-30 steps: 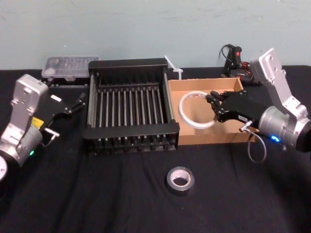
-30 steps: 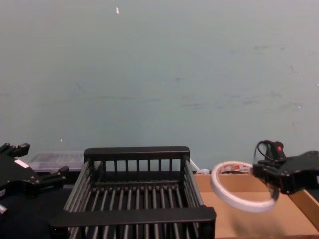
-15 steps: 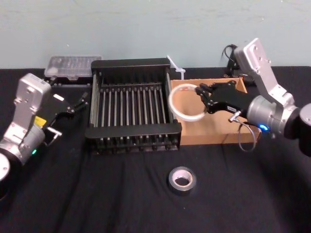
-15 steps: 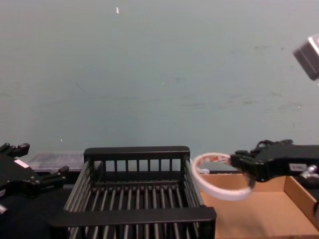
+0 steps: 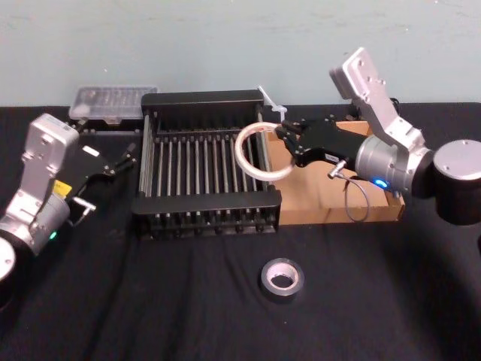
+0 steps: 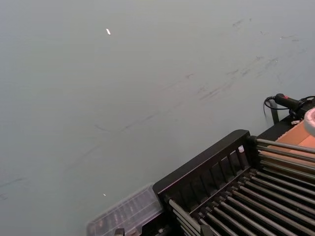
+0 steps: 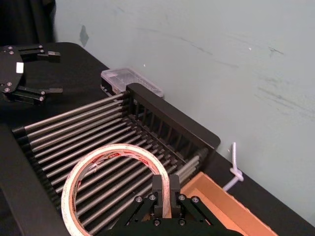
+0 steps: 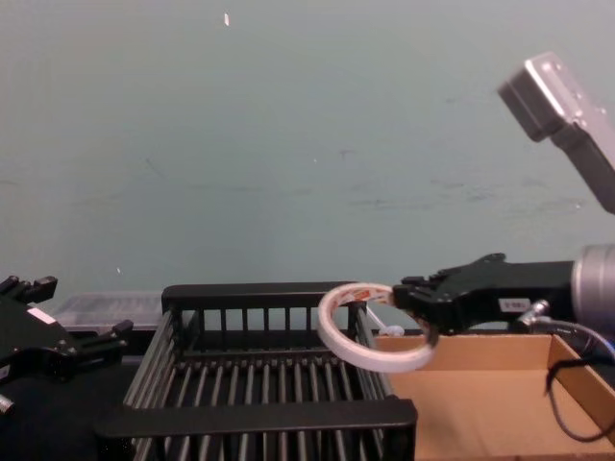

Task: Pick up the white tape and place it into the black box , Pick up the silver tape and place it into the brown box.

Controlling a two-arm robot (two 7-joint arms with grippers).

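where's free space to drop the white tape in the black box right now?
The black box floor shows bare bars from its left rim across to the middle. Only the right rim is crowded: the right gripper holds the white tape there, beside the brown box.

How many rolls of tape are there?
2. The white tape is held in the right gripper over the black box. The silver tape lies on the table in front.

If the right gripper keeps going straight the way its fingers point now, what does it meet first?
Probably nothing soon: the right gripper, shut on the white tape, points left across the black box, seemingly above its rims; depth is uncertain.
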